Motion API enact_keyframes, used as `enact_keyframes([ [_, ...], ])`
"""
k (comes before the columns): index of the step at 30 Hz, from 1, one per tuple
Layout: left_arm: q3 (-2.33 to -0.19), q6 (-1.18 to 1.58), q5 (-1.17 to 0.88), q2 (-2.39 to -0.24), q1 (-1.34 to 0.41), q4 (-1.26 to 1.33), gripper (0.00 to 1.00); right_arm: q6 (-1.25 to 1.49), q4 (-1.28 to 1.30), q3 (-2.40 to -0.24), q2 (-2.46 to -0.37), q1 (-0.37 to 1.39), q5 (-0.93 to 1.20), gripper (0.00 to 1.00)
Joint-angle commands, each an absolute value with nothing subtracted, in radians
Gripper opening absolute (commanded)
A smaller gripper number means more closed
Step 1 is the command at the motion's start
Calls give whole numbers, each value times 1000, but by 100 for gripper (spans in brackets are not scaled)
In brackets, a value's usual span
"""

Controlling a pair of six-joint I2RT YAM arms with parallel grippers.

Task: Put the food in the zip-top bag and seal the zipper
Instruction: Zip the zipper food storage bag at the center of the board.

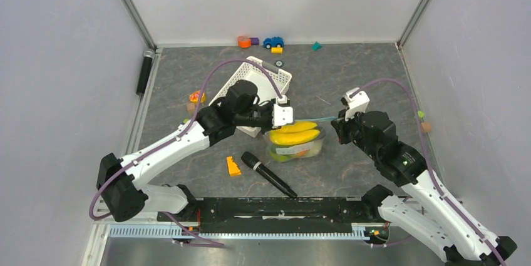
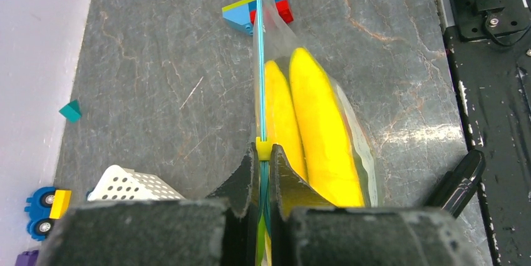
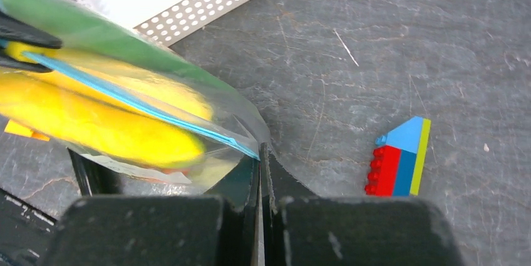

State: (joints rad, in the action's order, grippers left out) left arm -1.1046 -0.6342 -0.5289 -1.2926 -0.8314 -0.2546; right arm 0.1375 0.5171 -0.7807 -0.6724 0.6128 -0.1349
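1. Centrally on the grey surface [image 1: 350, 78], the clear zip-top bag [image 1: 295, 145] is seen between the two arms, in front of the white slotted basket [image 1: 249, 79] and just behind the black microphone [image 1: 269, 174].
2. Much of the bag's contents is hard to make out: yellow bananas [image 2: 313, 128] are plain, while green and orange shapes beneath them are blurred by the plastic and cannot be named.
3. The bag's bottom is cut off in both wrist views, and the fingers' bases are hidden by dark padding.
4. The light-blue zipper [image 2: 260, 59] is stretched taut in a straight line from one tool to the other, running left to right in the overhead view.
5. The bananas are laid lengthwise, parallel to the zipper.
6. The left tool [image 2: 263, 156] is pinched narrowly on the zipper, at a small yellow piece on the strip.
7. The right tool [image 3: 261, 156] is clamped tight on the bag's opposite corner, where the zipper ends.
8. A coloured toy block [image 3: 401, 156] is seen apart from the bag.
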Motion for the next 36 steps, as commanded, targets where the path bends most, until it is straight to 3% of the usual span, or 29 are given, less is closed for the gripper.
enact_keyframes([
  [1,-1095,-683,-443,-1219,-802,-278,2,177,672,-771,-670,584,-501,0],
  [12,-1099,-710,-367,-1232,-802,-299,2,231,721,-791,-722,583,-707,0],
  [14,-1106,-701,-389,-1234,-802,-301,2,141,667,-776,-710,583,-617,0],
  [16,-1105,-690,-434,-1232,-802,-290,2,15,540,-741,-662,583,-355,2],
  [17,-1103,-683,-456,-1230,-802,-284,2,-35,475,-729,-642,582,-234,12],
  [18,-1102,-670,-465,-1226,-802,-270,2,-65,419,-723,-620,583,-113,31],
  [21,-1079,-605,-482,-1206,-802,-192,2,-125,266,-713,-574,583,144,57],
  [24,-1060,-565,-541,-1181,-802,-153,2,-176,72,-650,-534,583,391,98],
  [29,-1053,-562,-595,-1171,-802,-151,2,-252,-15,-665,-593,584,621,98],
  [36,-1074,-566,-602,-1188,-802,-181,2,-316,84,-778,-817,584,590,96],
])
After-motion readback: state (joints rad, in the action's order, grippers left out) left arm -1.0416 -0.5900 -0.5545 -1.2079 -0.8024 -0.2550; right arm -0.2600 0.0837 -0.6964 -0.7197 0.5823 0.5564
